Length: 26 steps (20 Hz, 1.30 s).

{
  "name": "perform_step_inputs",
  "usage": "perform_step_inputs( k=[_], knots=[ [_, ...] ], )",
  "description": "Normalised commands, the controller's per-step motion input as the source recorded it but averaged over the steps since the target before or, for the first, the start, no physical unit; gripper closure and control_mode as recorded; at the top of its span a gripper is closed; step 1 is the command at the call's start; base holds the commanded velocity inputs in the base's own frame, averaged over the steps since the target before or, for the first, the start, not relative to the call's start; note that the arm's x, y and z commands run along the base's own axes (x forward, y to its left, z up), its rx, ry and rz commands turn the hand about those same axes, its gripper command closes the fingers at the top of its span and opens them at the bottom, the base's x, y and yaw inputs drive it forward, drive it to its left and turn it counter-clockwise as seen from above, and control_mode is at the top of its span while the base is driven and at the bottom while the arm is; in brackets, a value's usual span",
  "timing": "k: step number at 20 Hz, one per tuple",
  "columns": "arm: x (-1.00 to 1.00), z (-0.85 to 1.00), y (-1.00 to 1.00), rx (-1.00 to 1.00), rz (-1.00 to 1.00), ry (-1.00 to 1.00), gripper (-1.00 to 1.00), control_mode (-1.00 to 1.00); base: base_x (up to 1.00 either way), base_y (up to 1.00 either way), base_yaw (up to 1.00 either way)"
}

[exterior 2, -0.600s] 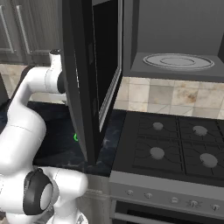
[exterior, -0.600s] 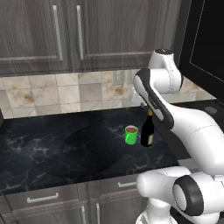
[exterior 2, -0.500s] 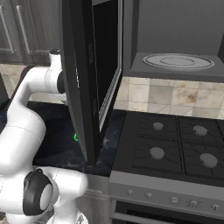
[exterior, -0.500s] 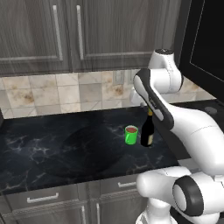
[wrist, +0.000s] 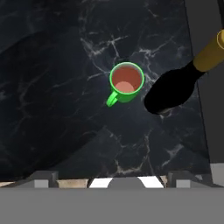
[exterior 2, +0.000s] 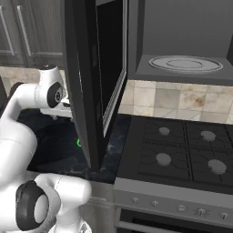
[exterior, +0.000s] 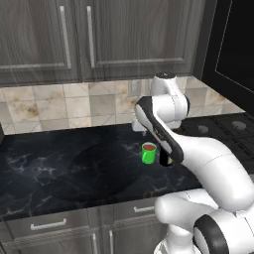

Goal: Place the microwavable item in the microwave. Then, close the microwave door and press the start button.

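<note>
Mug (wrist: 126,82) unmoved beside wine bottle (wrist: 175,89); we log clear arm change since earlier frames. Gripper (wrist: 112,178) spread, empty, above. Descent pending.

I see a clear change over the last half second: my arm (exterior: 163,129) has moved, its upper joint still hunched over the counter. The green mug (exterior: 148,153) has not shifted.
</note>
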Motion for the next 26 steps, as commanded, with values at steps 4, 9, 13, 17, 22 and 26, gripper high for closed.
perform_step_inputs(
  k=[4,9,13,17,22,26],
  knots=[
    [-0.09,-0.98,0.77,0.00,-0.37,0.00,-1.00,-1.00,0.00,0.00,0.00],
    [0.10,-0.90,0.40,-0.01,-0.30,0.00,-1.00,-1.00,0.00,0.00,0.00],
    [0.00,-0.74,0.00,-0.18,-0.01,0.00,-1.00,-1.00,0.00,0.00,0.00],
    [0.00,-0.77,0.00,-0.13,0.00,-0.23,-1.00,-1.00,0.00,0.00,0.00],
    [-0.02,-0.43,-0.01,-0.09,0.00,-0.46,-1.00,-1.00,0.00,0.00,0.00],
    [0.08,-0.18,0.00,-0.01,-0.03,-0.38,-1.00,-1.00,0.00,0.00,0.00]
  ],
)
